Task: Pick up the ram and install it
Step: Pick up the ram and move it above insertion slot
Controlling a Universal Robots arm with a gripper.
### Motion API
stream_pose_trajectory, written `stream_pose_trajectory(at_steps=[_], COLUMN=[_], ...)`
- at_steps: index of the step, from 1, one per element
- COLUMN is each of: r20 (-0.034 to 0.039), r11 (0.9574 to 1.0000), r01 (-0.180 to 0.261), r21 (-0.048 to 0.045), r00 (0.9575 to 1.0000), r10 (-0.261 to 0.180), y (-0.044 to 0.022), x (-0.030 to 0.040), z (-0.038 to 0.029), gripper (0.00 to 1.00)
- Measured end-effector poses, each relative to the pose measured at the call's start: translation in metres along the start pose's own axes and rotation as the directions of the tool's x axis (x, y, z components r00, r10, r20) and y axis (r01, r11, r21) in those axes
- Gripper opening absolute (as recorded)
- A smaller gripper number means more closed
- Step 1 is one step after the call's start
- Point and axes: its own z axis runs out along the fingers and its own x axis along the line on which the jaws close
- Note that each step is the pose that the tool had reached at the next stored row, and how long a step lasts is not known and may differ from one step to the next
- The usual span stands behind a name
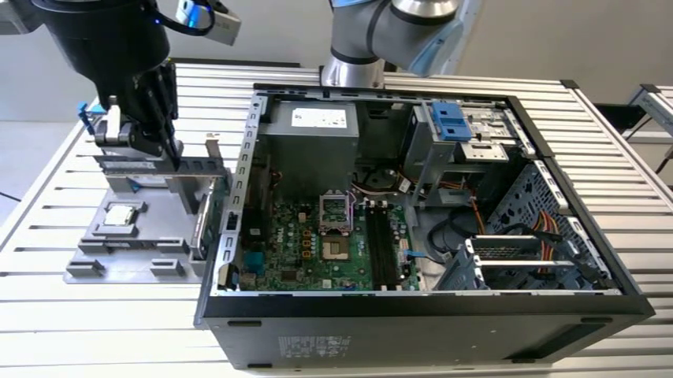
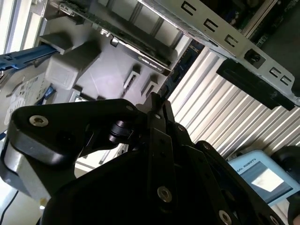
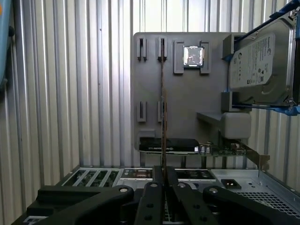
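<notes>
Gripper (image 3: pixel 163 174) above gray tray (image 3: pixel 192 103), jaws clenched on thin ram (image 3: pixel 162 93), held edge-on, near tray's hard drive (image 3: pixel 260 61) and chip (image 3: pixel 193 55).

Bright, even light; dark foreground gripper (image 3: pixel 164 174)

An open computer case (image 1: pixel 421 331) sits beside a grey parts tray (image 1: pixel 137 250).

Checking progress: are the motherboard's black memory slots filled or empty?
Empty: long black memory slots lie bare; thin dark ram strip sits between jaws.
</notes>
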Motion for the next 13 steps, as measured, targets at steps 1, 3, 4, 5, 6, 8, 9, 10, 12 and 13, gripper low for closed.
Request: stream_pose_trajectory(at_steps=[1, 3, 4, 5, 6, 8, 9, 10, 12, 13], r20=[-0.0001, 0.0000, 0.0000, 0.0000, 0.0000, 0.0000, -0.0001, 0.0000, 0.0000, 0.0000], r11=[1.0000, 1.0000, 1.0000, 1.0000, 1.0000, 1.0000, 1.0000, 1.0000, 1.0000, 1.0000], r01=[0.000, 0.000, 0.000, 0.000, 0.000, 0.000, 0.000, 0.000, 0.000, 0.000], r21=[-0.0001, 0.0000, 0.0000, 0.0000, 0.0000, 0.0000, 0.0000, 0.0000, -0.0001, 0.0000], r00=[1.0000, 1.0000, 1.0000, 1.0000, 1.0000, 1.0000, 1.0000, 1.0000, 1.0000, 1.0000], r10=[0.000, 0.000, 0.000, 0.000, 0.000, 0.000, 0.000, 0.000, 0.000, 0.000], y=[-0.0013, -0.0039, -0.0052, -0.0066, -0.0077, -0.0102, -0.0114, -0.0127, -0.0149, -0.0161], x=[-0.0001, -0.0003, -0.0004, -0.0005, -0.0006, -0.0008, -0.0009, -0.0010, -0.0012, -0.0013], z=[0.0000, 0.0001, 0.0001, 0.0001, 0.0001, 0.0002, 0.0002, 0.0002, 0.0002, 0.0003], gripper=[0.00, 0.00, 0.00, 0.00, 0.00, 0.00, 0.00, 0.00, 0.00, 0.00])
